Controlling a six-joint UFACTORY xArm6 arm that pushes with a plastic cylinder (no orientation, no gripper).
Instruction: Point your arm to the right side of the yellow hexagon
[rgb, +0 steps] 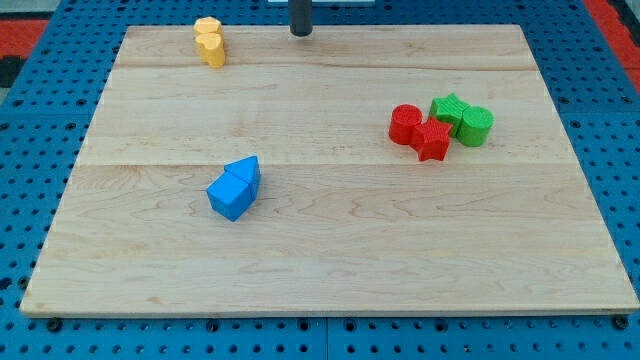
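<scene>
tip: my tip (301, 33), bare dark rod with no pincer to open or clench, at the wooden board's (330, 250) top edge.
target: yellow hexagon block (207, 27), top-left corner, touching another yellow block (213, 50).
bearing: hexagon lies well to the view's left of my tip, its right side facing me.

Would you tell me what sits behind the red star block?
Behind the red star sit a red cylinder, green star and green cylinder; their touching faces are hidden.

- The yellow hexagon (207, 27) lies flat near the board's top edge, to the view's left of my tip (301, 33), well apart from it.
- It touches a second yellow block (213, 50) just below.
</scene>
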